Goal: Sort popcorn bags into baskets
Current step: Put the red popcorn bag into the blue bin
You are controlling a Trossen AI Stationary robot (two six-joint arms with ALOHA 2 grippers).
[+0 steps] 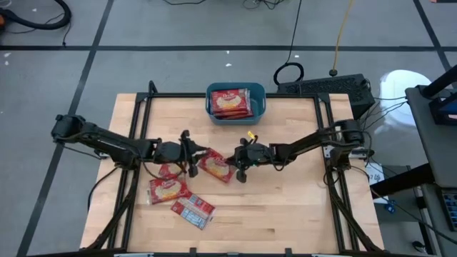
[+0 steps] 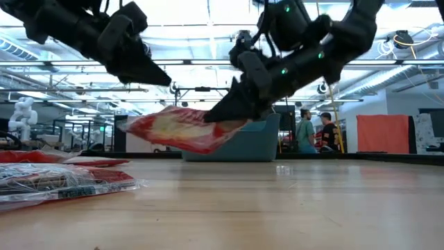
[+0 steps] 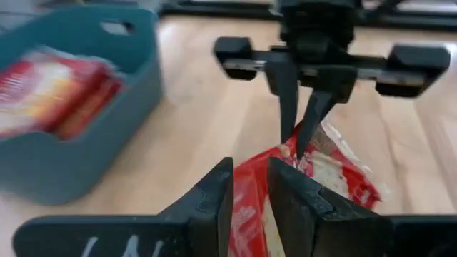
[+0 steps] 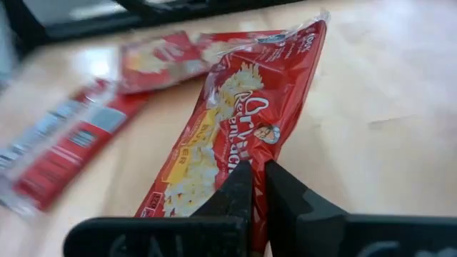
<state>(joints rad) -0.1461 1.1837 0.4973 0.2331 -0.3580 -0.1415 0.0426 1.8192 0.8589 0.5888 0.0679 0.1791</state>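
Note:
One red popcorn bag (image 1: 214, 165) with a yellow label hangs in the air between my two grippers, clear of the table in the low view (image 2: 182, 130). My right gripper (image 1: 239, 167) is shut on its right end. My left gripper (image 1: 191, 157) hovers just above the bag's left end (image 2: 139, 125), its fingers (image 3: 221, 200) a narrow gap apart and touching nothing. The teal basket (image 1: 211, 101) stands at the far edge with red bags stacked inside. Three more bags lie flat on the table left of centre (image 1: 168, 190), one showing its pale back (image 1: 193, 209). My right gripper (image 4: 258, 175) pinches the bag's short end (image 4: 246, 153) between its two fingers, which lie along the bag. The fingers slant down from the table's right side (image 2: 232, 104). The bag is lifted clear and stretches almost level toward the left arm, its free end drooping slightly.
The bags on the table lie below and near the left gripper (image 2: 55, 179). Black frame rails run along the table's left, right and far edges (image 1: 321, 128). Bare wood lies on the near right half (image 1: 285, 207). People stand in the room far behind (image 2: 312, 132).

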